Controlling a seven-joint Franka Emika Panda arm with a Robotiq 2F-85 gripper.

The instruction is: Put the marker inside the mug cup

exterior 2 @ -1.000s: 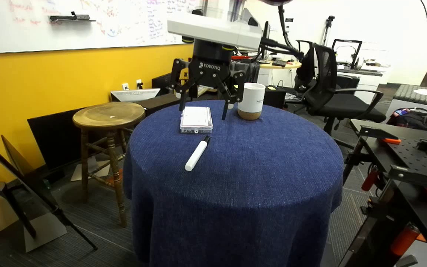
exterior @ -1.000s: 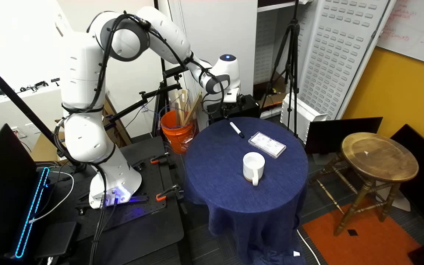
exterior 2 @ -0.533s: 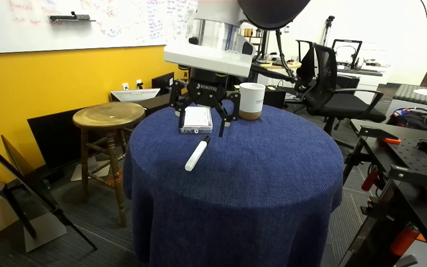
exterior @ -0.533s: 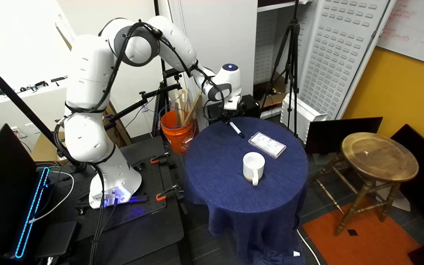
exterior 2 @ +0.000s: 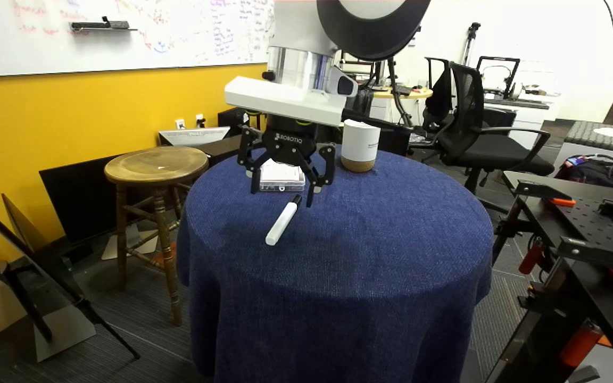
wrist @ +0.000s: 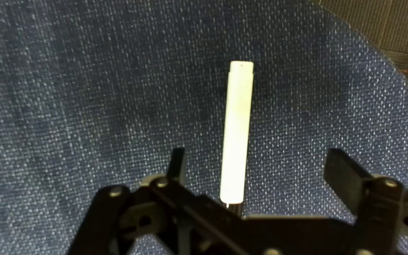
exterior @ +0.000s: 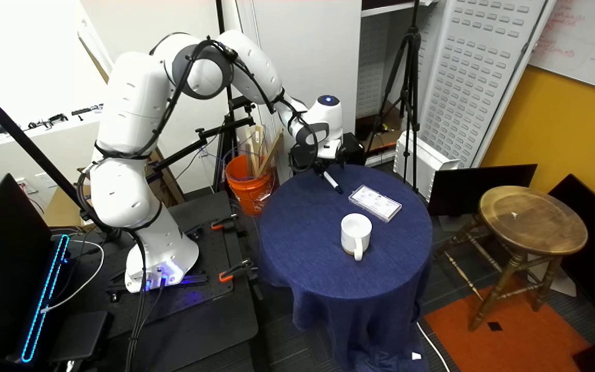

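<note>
The marker, white with a black cap, lies on the blue-covered table in both exterior views [exterior: 331, 181] [exterior 2: 283, 221]. It also shows in the wrist view [wrist: 237, 131], where its cap end is mostly hidden by the gripper. The white mug cup [exterior: 355, 232] stands upright with its handle out; it has a cork-coloured base in an exterior view [exterior 2: 359, 146]. My gripper [exterior 2: 282, 194] is open and empty, above the table near the marker's cap end. In the wrist view the fingers [wrist: 256, 157] stand on either side of the marker, which is nearer the left finger.
A flat white-and-clear case [exterior: 375, 203] lies between marker and mug; the gripper partly covers it in an exterior view [exterior 2: 285, 185]. The round table [exterior: 302, 253] has a draped blue cloth. A wooden stool [exterior: 532, 219] and a black tripod [exterior: 408, 93] stand beyond it.
My gripper has come down toward the table, shifting slightly closer to the marker. It stays open. The marker, mug and case have not moved.
</note>
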